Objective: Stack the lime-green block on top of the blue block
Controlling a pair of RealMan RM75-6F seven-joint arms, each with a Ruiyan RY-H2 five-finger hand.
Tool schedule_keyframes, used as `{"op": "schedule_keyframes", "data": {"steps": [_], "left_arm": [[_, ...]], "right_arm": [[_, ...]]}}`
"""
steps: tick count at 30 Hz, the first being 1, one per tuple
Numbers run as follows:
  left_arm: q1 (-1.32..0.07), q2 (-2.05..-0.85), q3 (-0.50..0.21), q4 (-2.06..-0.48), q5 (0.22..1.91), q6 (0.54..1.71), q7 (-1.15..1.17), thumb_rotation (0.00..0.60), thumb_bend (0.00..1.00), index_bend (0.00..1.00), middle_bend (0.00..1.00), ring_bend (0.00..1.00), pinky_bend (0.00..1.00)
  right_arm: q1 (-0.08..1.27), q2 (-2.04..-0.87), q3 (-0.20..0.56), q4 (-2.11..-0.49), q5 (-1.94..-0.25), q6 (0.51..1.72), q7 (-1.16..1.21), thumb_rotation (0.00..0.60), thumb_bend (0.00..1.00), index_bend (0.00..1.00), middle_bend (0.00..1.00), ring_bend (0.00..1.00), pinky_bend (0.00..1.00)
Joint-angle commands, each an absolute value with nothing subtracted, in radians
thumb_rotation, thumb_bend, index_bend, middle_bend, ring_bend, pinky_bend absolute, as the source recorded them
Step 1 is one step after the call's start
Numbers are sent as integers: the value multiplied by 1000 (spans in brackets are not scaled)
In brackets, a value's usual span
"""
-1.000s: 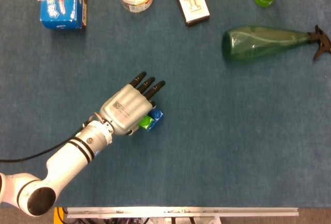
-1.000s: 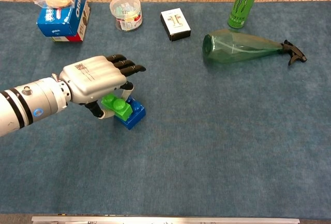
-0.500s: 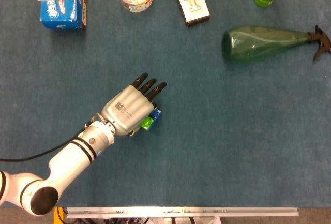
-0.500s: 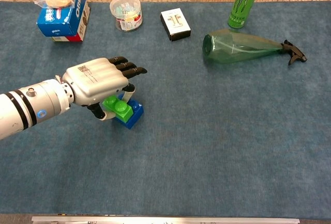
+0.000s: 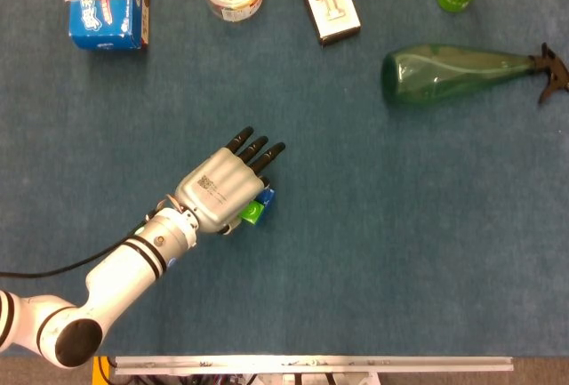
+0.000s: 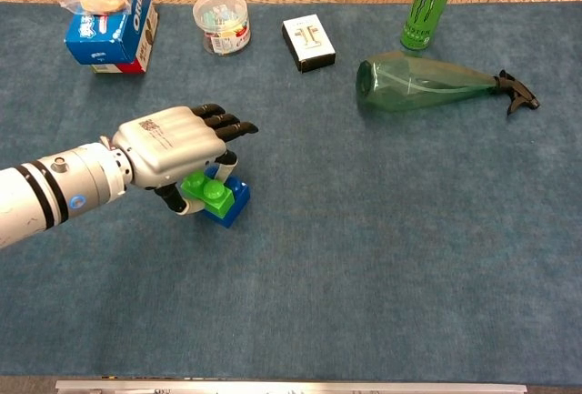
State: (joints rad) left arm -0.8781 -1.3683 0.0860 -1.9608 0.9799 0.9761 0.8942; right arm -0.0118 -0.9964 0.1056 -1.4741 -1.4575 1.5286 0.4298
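- At the near-left part of the table, the left hand (image 6: 173, 146) is hovering palm down over the two blocks, and it is pinching the lime-green block (image 6: 205, 187) between the thumb below and a finger, while the other fingers are stretching forward.
- The lime-green block is sitting on the blue block (image 6: 233, 201), towards its left end; I cannot tell whether it is pressed fully home.
- In the head view the hand is covering most of both blocks, so only a green edge and a blue corner are showing.
- The stacking is looking almost done, in my judgement: what is remaining is to release the block and lift the hand away without tipping it.
- Compared with one second ago, the hand and the green block are lying slightly lower and closer onto the blue block.
- The right hand is not appearing in either view.
- Farther away, the green spray bottle (image 6: 427, 83) is lying on its side.
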Motion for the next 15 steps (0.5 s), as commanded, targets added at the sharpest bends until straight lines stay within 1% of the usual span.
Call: {"op": "schedule_keyframes", "data": {"steps": [1,4,6,13,15], "left_arm": [[-880,-1372,86,-1958,977,977,893,600,296,527,0,0,15],[-882,-1373,85,-1959,977,980,889,600,297,520,0,0,15],[-883,-1371,87,-1962,978,982,887,600,296,491,0,0,15],[-884,-1367,95,-1970,975,991,890,600,296,291,0,0,15],[-884,-1364,97,-1972,972,994,891,600,296,250,0,0,15]], "right_arm": [[-12,-996,105,-1474,-1458,1529,431,600,525,489,372,314,487],[-11,-996,105,-1474,-1457,1527,430,600,525,489,372,314,487],[-12,-995,106,-1474,-1456,1527,430,600,525,489,372,314,487],[-13,-995,105,-1474,-1459,1530,431,600,524,489,372,313,487],[-12,-995,105,-1475,-1459,1529,430,600,524,489,372,314,487]]}}
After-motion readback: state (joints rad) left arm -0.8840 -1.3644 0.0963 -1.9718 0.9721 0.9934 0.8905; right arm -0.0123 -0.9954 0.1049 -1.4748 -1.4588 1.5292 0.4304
